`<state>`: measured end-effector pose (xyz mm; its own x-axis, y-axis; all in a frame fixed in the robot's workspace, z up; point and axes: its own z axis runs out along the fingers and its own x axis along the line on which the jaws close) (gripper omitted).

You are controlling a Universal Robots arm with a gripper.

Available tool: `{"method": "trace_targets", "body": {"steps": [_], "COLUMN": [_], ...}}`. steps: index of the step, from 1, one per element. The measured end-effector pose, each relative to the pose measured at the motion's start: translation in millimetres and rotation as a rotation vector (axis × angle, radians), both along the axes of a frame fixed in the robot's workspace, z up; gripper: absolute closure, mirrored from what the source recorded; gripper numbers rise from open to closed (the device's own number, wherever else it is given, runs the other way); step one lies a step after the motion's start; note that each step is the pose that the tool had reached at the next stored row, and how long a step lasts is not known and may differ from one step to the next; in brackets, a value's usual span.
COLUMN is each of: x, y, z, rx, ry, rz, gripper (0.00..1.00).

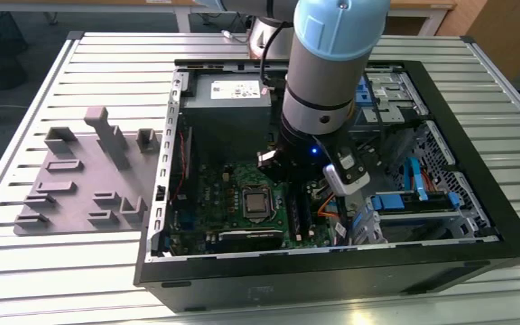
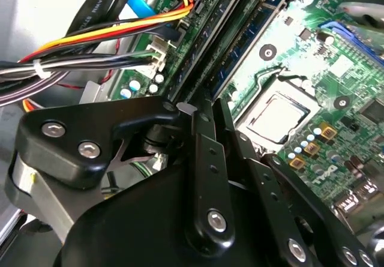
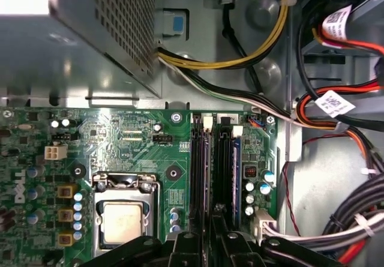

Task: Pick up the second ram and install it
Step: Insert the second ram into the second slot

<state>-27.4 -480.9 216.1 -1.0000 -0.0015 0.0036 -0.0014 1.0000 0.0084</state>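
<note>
The arm is sunk deep into the open computer case, which takes up the side of the slatted surface toward the exterior view's right. A grey holding fixture lies nearer the opposite edge.

In the second wrist view, the end effector has its two fingers drawn together with barely a sliver between them. I can't make out anything pinched there. They hang just over the bank of memory slots, beside the processor socket.

The second ram – or what I take for it, I can't be sure – is the blue stick standing on edge in a slot just ahead of the fingertips, on the socket side.

A stick like that looks light and stiff but thin. It should tolerate a push straight down along its top edge and little twisting, and the small chips on its faces look easy to knock. The sensible hold is across the two flat faces near the middle of its length, clear of the contact edge.

The exterior view gives the whole layout – case, fixture, arm – but the arm's bulk hides the far end of the slots. The first wrist view looks straight down on the slots, the socket and the bundled cables beside the board. The second wrist view, raking in low, shows how closely the fingers stand to each other and to the stick.
</note>
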Motion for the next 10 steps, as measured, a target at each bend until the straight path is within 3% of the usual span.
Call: {"method": "trace_targets", "body": {"steps": [5,6,10], "x": [0.0,0.0,0.0], "y": [0.0,0.0,0.0], "z": [12.8,14.3,14.9], "rx": [-0.0001,-0.0001,0.0002], "ry": [0.0003,0.0005,0.0005], "rz": [0.000,0.000,0.000], "gripper": [0.80,0.87,0.89]}}
